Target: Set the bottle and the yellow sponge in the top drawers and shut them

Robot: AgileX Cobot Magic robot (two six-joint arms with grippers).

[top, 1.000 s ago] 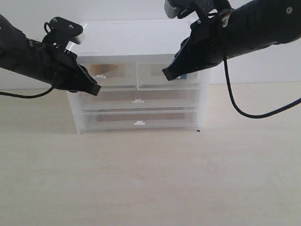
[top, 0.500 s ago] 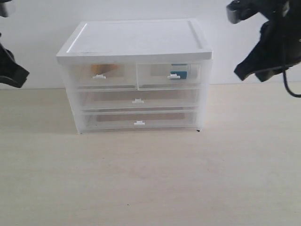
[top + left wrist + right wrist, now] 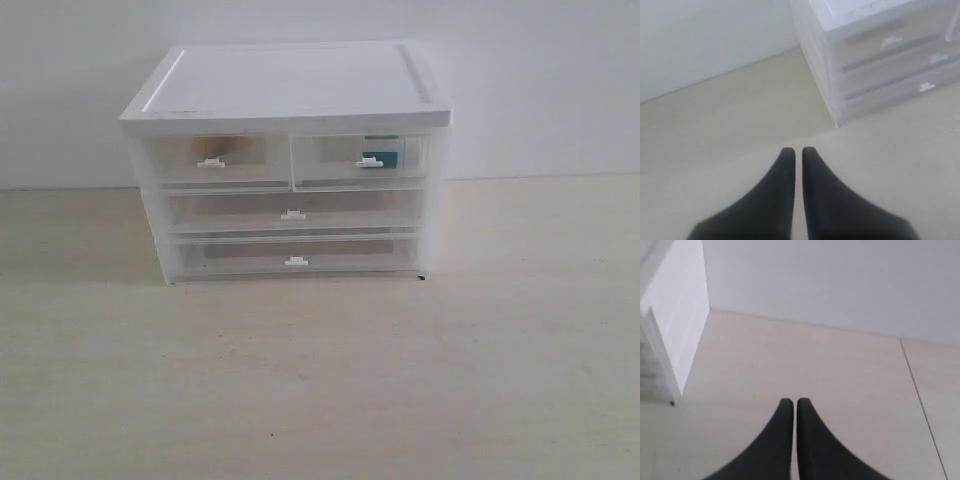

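The white-topped cabinet (image 3: 290,85) stands at the back of the table. Both top drawers sit pushed in flush. Through the left top drawer (image 3: 218,160) the yellow sponge (image 3: 212,147) shows faintly. The teal bottle (image 3: 381,154) shows through the right top drawer (image 3: 362,161). Neither arm appears in the exterior view. My left gripper (image 3: 798,151) hangs shut over bare table, apart from the cabinet (image 3: 875,55). My right gripper (image 3: 792,402) is shut too, above the table beside the cabinet's side wall (image 3: 680,315).
Two full-width drawers (image 3: 292,212) lie below the top pair, both pushed in. A pale wall runs behind the table. A seam in the tabletop (image 3: 920,405) runs past my right gripper.
Both arms have pulled back from the cabinet front, left arm to the left and right arm to the right, and have left the exterior view. The drawers stay shut.
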